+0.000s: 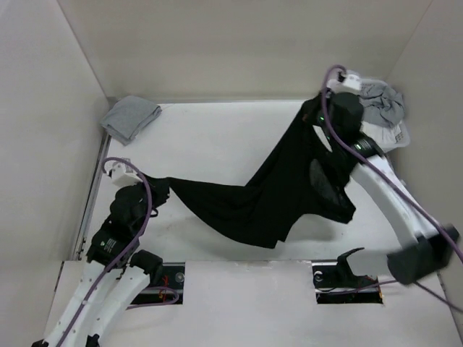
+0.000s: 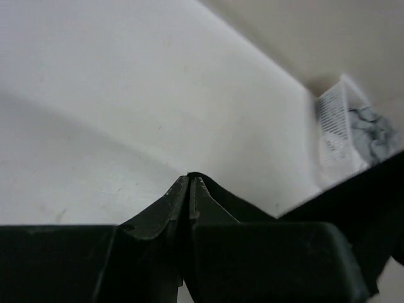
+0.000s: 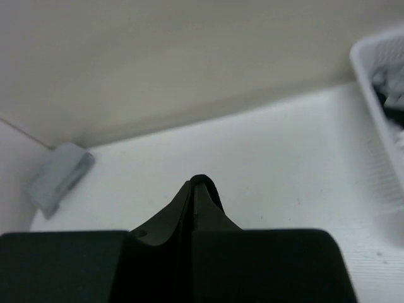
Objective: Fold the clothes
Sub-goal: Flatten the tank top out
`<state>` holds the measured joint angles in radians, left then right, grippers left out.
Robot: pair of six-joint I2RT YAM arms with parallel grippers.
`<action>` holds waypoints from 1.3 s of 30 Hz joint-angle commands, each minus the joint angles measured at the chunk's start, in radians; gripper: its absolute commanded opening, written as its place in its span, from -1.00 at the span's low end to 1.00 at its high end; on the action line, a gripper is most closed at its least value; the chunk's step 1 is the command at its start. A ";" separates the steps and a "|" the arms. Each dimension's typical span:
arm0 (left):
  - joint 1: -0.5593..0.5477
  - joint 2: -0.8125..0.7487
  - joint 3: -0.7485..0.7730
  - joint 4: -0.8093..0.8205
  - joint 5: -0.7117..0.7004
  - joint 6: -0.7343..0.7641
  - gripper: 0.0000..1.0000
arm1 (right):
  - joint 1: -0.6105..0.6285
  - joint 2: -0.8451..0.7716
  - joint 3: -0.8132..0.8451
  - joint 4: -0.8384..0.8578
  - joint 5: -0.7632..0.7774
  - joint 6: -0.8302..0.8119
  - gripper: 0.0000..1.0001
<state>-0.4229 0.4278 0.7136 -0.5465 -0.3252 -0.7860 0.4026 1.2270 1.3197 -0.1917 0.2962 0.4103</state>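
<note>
Plain black soft-fabric T-shirt slung above the white worktop; left pincer and right pincer each clenched on an edge, presumably spreading it for folding.

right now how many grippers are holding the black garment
2. The left gripper is shut on the near-left end of the black garment. The right gripper is shut on the far-right end, lifting it. The garment hangs stretched between them.

left arm: white links, black joints | right arm: same colours recorded | cables: purple, one seen per arm | wrist blocks: white | left gripper: black tapered fingers
</note>
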 commanded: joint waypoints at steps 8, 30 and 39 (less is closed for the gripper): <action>0.097 0.126 -0.235 0.169 0.081 -0.084 -0.96 | -0.134 0.712 0.596 -0.121 -0.312 0.125 -0.46; 0.149 0.046 -0.376 0.230 0.202 -0.056 -0.90 | 0.249 0.121 -0.749 0.414 -0.247 0.323 -0.16; 0.143 0.074 -0.379 0.255 0.210 -0.056 -0.90 | 0.204 0.296 -0.771 0.587 -0.299 0.390 -0.16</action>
<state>-0.2756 0.5011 0.3401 -0.3481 -0.1265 -0.8524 0.6262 1.5032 0.5575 0.2668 0.0116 0.7589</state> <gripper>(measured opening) 0.048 0.426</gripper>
